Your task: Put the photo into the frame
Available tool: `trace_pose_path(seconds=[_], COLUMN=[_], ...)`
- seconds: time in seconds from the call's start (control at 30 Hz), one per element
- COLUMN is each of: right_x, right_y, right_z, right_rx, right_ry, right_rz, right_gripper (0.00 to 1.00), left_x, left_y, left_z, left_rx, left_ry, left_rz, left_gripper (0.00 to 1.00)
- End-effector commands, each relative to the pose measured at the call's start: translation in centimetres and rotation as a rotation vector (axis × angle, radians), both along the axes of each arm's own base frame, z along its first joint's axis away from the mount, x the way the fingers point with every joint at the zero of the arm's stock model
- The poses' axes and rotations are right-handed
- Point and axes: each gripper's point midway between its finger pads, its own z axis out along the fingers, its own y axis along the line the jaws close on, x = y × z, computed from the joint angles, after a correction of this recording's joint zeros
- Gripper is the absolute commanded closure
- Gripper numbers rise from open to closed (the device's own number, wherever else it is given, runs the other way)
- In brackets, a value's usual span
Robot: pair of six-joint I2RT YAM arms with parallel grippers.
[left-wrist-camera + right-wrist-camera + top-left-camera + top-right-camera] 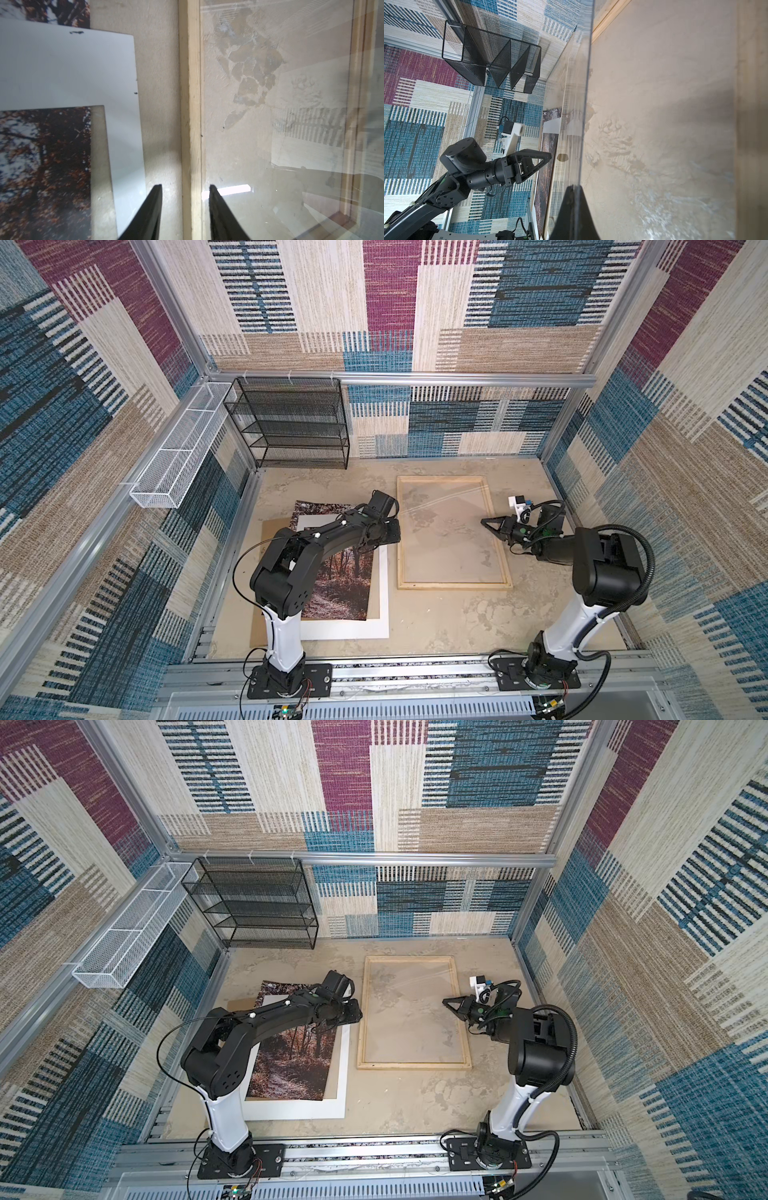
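Note:
The frame point(401, 531) of pale wood lies flat at the table's middle in both top views. My right gripper point(485, 522) is shut on the right edge of its clear pane point(586, 104), which rises edge-on from my fingertips point(572, 190) in the right wrist view. My left gripper point(185, 186) hangs open, its fingers either side of the frame's left wooden strip point(191, 104), touching nothing. The photo point(340, 585), an autumn forest path, lies left of the frame and shows through the white mat's point(380, 593) window. Its far end pokes out past the mat, and my left arm covers part of it.
A brown backing board point(270, 539) lies under the mat. A black mesh shelf point(291, 423) stands at the back left. A white mesh basket point(178, 452) hangs on the left wall. Bare table point(457, 626) shows in front of the frame.

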Motion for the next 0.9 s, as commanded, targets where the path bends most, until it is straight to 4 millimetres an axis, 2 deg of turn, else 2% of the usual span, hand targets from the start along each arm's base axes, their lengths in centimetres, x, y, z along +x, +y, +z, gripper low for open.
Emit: trace_pose_path(seconds=[0.0, 0.33, 0.87], right_x=[0.1, 0.2, 0.3], right_y=[0.2, 0.1, -0.6], right_z=[0.7, 0.1, -0.7], right_rx=[0.009, 0.021, 0.023], right_ry=[-0.042, -0.032, -0.012], right_rz=[0.018, 0.015, -0.005], right_gripper=[1.0, 1.0, 1.0], left_x=[-0.1, -0.2, -0.2], left_y=[-0.4, -0.8, -0.7], left_z=[0.1, -0.6, -0.5], left_rx=[-0.013, -0.018, -0.01], left_ry=[0.009, 0.028, 0.026], left_rz=[-0.014, -0.022, -0.026], left_gripper=[0.59, 0.59, 0.65])
